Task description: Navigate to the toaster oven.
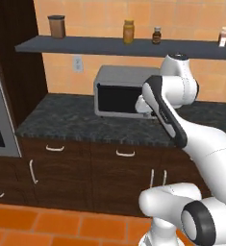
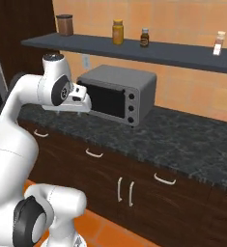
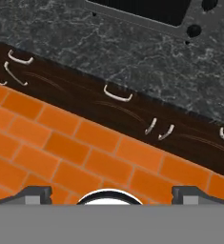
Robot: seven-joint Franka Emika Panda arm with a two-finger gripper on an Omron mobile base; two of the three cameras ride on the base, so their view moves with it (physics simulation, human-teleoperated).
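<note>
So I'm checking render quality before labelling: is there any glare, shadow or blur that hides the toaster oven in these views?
Left base view: even, flat light, no glare; the arm's wrist and hand cover the right end of the toaster oven. Right base view: its dark glass door and knobs read clearly, slightly soft, with no harsh shadow. Hand view: the frame is rolled, all but the oven's lower edge is cut off at the top, and the fingers sit apart.

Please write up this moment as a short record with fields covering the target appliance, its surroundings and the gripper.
target: toaster oven, grey, dark glass door shut, knobs at its right
stands on: dark speckled counter, against the tan wall
above it: shelf bearing jars and bottles
below it: dark wood cabinets with pale handles
floor: orange tiles
gripper: fingertips wide apart, holding nothing, pointed down at floor and cabinet fronts
</note>
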